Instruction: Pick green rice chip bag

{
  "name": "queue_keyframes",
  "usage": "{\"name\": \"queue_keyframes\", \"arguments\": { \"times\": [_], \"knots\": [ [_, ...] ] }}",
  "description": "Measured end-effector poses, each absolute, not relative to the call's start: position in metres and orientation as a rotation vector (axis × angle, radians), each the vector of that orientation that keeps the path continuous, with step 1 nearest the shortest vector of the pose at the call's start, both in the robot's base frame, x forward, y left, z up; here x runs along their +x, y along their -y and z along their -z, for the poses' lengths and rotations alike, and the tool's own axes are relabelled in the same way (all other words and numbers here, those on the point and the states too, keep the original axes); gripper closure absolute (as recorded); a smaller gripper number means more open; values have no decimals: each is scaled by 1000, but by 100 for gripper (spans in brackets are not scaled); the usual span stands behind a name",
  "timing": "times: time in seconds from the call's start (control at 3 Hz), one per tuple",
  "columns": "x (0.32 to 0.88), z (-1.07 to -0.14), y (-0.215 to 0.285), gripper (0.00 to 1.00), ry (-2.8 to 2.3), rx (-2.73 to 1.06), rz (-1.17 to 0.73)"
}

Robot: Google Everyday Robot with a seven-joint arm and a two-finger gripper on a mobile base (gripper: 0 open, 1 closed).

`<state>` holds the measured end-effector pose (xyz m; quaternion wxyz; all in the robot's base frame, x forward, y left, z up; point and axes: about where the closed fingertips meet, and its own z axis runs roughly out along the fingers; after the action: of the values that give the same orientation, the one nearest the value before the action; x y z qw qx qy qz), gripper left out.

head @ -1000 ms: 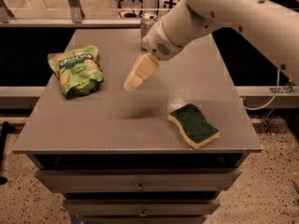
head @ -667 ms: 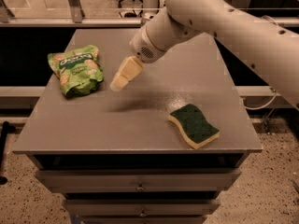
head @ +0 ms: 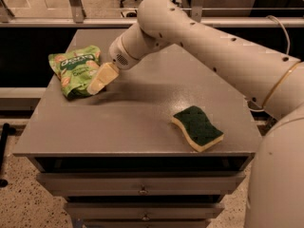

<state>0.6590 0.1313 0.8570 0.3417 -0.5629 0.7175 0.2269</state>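
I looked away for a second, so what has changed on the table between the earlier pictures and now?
The gripper swung left and lower across the table, from mid-table to the right edge of the green rice chip bag, where its tip now meets the bag. Nothing has visibly been lifted or let go. The bag and the sponge lie where they were.

On table [head: 137, 118]: green rice chip bag [head: 71, 66] rear left; gripper [head: 99, 80] at its right edge; sponge [head: 197, 127] front right, well apart. Drawers [head: 142, 190] beneath.
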Motion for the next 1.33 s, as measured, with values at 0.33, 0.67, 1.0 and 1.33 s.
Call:
{"name": "queue_keyframes", "arguments": {
  "times": [0.33,0.67,1.0,1.33],
  "knots": [
    [661,-853,-156,0,-1877,-1442,-641],
    [656,-849,-173,15,-1899,-1437,-680],
    [650,-843,-179,38,-1926,-1423,-702],
    [646,-843,-176,62,-1938,-1409,-690]
  ]
}}
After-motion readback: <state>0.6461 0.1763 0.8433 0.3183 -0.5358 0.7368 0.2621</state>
